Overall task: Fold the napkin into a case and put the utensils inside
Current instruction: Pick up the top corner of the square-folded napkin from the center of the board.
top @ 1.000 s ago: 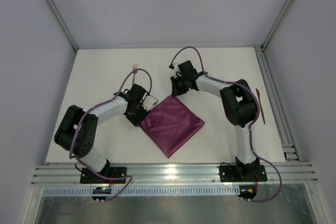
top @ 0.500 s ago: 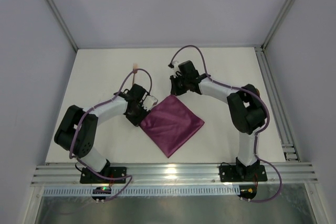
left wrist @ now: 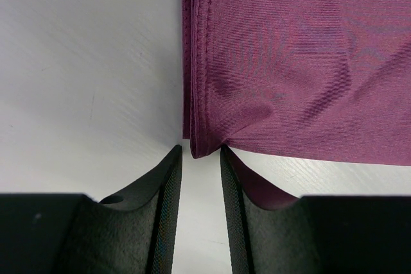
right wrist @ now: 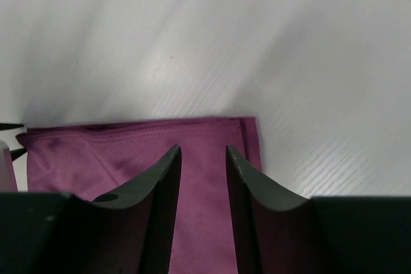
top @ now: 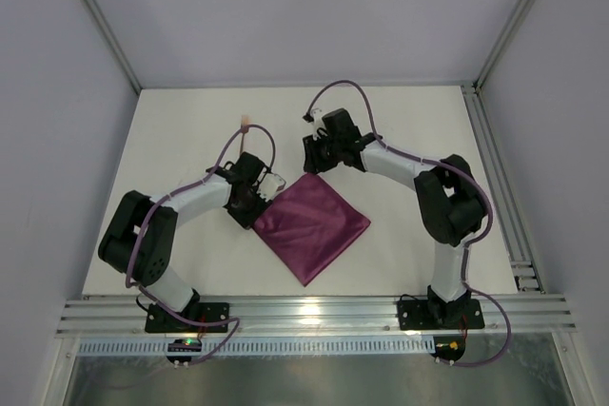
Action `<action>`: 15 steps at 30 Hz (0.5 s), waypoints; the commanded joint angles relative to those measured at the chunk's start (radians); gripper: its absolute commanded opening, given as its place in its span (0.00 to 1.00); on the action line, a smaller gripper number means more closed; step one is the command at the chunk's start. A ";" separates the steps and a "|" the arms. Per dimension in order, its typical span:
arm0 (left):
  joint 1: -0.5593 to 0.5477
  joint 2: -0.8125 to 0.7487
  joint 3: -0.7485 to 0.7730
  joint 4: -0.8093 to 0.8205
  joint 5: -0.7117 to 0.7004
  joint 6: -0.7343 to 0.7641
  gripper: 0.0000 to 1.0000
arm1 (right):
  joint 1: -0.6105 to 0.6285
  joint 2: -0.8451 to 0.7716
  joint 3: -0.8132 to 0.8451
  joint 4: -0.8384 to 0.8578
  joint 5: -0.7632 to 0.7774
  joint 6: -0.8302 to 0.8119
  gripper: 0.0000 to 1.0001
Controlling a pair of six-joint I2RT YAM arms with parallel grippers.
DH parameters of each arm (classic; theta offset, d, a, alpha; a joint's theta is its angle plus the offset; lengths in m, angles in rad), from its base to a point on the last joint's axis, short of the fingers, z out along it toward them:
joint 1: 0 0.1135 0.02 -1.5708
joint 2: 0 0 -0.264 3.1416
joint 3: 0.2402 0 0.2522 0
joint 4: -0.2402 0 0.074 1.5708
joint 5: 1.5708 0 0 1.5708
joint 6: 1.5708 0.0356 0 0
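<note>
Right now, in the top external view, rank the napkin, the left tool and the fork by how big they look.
Largest to smallest:
1. napkin, by far the largest.
2. left tool, much smaller, though it may sit slightly nearer the camera.
3. fork, tiny; only its pale head shows clearly.

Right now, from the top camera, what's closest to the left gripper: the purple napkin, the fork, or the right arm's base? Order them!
1. napkin, its corner right at the left gripper.
2. fork, farther back on the table.
3. right arm's base, far across, near right.
</note>
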 commanded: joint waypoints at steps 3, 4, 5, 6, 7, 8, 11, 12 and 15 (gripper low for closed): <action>0.003 -0.026 0.020 -0.005 -0.018 0.013 0.33 | 0.002 0.106 0.152 -0.035 0.006 -0.047 0.38; 0.003 -0.031 0.020 -0.008 -0.018 0.013 0.33 | 0.000 0.135 0.173 -0.044 -0.004 -0.050 0.38; 0.003 -0.032 0.022 -0.014 -0.016 0.013 0.33 | 0.000 0.146 0.181 -0.055 -0.012 -0.050 0.38; 0.003 -0.034 0.023 -0.017 -0.016 0.015 0.33 | 0.000 0.155 0.184 -0.058 -0.020 -0.050 0.38; 0.003 -0.038 0.025 -0.028 -0.016 0.016 0.33 | 0.002 0.161 0.182 -0.058 -0.029 -0.042 0.38; 0.003 -0.040 0.026 -0.030 -0.014 0.018 0.33 | -0.001 0.163 0.178 -0.056 -0.035 -0.041 0.38; 0.003 -0.035 0.027 -0.028 -0.019 0.018 0.33 | 0.000 0.161 0.159 -0.046 -0.029 -0.036 0.39; 0.003 -0.034 0.028 -0.027 -0.019 0.018 0.33 | -0.001 0.164 0.156 -0.046 -0.023 -0.036 0.41; 0.003 -0.023 0.033 -0.025 -0.007 0.015 0.34 | 0.000 0.170 0.156 -0.050 0.005 -0.041 0.46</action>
